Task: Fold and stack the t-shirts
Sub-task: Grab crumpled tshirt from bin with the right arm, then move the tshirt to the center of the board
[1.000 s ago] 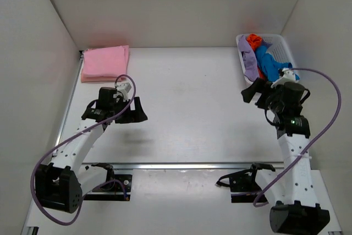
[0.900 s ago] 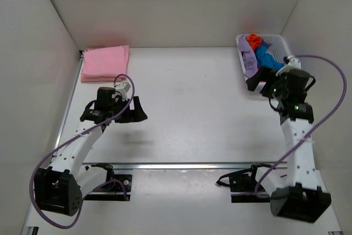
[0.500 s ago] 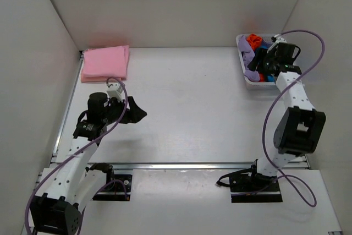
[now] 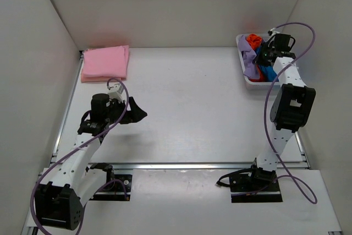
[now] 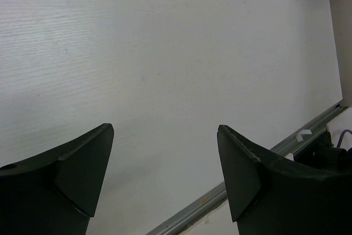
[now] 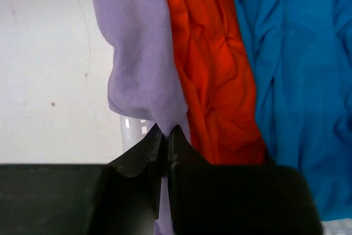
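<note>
Lavender shirt [image 6: 137, 53] droops over the table-side wall of the white basket [image 4: 254, 81], its length running straight away from the right gripper [image 6: 166, 136], whose jaws are pressed together on the hanging fold. The left gripper [image 5: 165, 130], jaws spread over the bare table [image 5: 165, 37], sits well apart.

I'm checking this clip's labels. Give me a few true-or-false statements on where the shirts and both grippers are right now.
1. The pink t-shirt lies folded on the table. True.
2. The left gripper holds a shirt. False: it is open, above the table.
3. The right gripper is shut on the purple t-shirt. True.
4. The orange t-shirt lies beside the pink one. False: it is in the basket with the purple one and the blue t-shirt.
</note>
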You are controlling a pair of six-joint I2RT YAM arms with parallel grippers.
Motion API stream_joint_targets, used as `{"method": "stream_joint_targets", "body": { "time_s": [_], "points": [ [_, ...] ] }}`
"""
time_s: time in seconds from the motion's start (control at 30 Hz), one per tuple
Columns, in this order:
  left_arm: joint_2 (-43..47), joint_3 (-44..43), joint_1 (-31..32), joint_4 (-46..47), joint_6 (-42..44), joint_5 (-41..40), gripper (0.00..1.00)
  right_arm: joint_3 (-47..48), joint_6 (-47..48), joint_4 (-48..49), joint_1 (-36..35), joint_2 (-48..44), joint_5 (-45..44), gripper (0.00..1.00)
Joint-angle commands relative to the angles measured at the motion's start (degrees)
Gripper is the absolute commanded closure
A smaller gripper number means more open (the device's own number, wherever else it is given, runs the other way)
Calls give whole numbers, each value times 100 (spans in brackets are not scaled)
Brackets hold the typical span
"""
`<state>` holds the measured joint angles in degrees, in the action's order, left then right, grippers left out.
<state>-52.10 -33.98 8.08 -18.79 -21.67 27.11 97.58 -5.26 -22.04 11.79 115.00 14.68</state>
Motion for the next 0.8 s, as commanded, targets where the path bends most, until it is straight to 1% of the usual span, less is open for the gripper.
{"method": "stream_joint_targets", "body": {
  "time_s": [0.0, 0.17, 0.33, 0.43, 0.57, 0.7, 0.77],
  "points": [
    [94, 84, 10, 340, -127, 110, 14, 752, -10, -28, 86, -162, 62, 100],
    [68, 84, 1, 349, -153, 128, 19, 763, -142, 235, 157, -889, -114, 100],
    [95, 163, -16, 411, -232, 145, 19, 815, -265, 542, 227, -1330, -220, 100],
    [103, 181, 1, 428, -267, 224, 20, 903, -344, 675, 359, -1349, -185, 100],
    [86, 172, 1, 411, -276, 198, 19, 1167, -520, 613, 560, -1252, 35, 100],
    [68, 190, 1, 455, -294, 207, 19, 1132, -538, 1034, 605, -1515, 53, 99],
    [42, 207, 27, 472, -329, 233, 18, 1280, -652, 1132, 640, -1533, 79, 100]
  ]
}}
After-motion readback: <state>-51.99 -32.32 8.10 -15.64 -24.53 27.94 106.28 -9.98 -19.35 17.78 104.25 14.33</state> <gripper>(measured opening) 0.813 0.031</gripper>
